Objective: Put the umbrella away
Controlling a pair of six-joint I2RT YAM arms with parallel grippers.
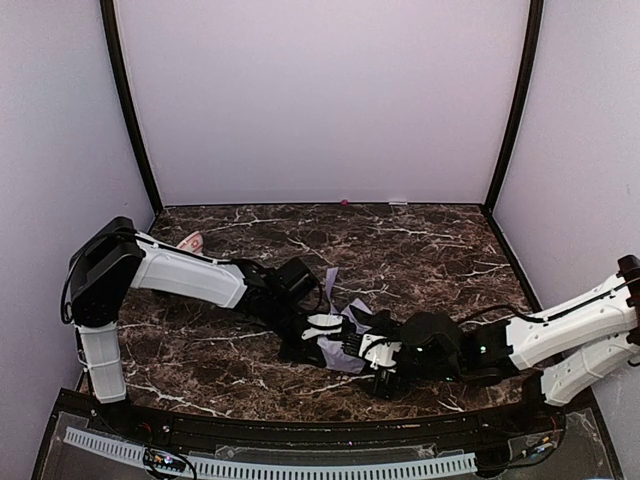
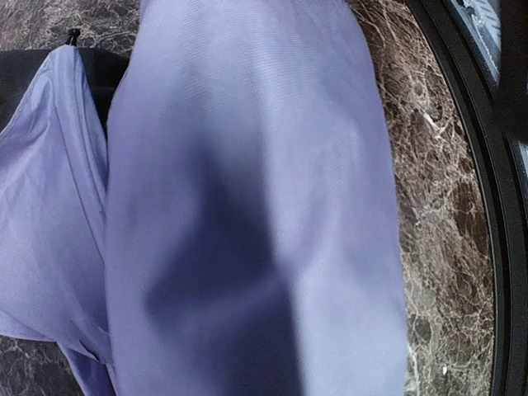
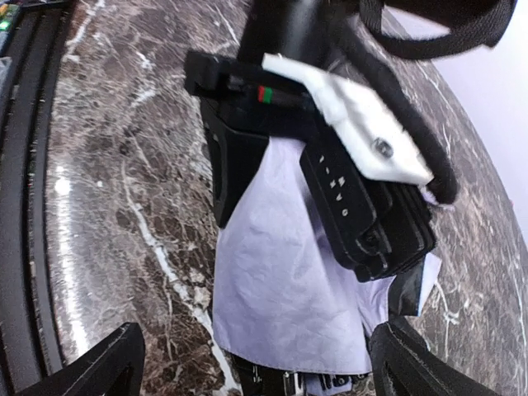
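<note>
The umbrella (image 1: 342, 345) lies collapsed on the marble table (image 1: 420, 250), its pale lavender canopy crumpled between my two grippers. My left gripper (image 1: 322, 335) is shut on a fold of that fabric. In the right wrist view its black fingers (image 3: 224, 177) pinch the hanging lavender cloth (image 3: 280, 280). In the left wrist view the canopy (image 2: 247, 190) fills the frame and hides the fingers; one black rib tip (image 2: 73, 35) pokes out. My right gripper (image 1: 385, 375) stands open near the cloth's hem, with its fingertips (image 3: 95, 367) wide apart and gripping nothing.
A pinkish, red-patterned object (image 1: 190, 241) peeks out behind the left arm at the back left. The table's black front rail (image 1: 320, 432) runs close in front of the right gripper. Pale walls enclose the table on three sides.
</note>
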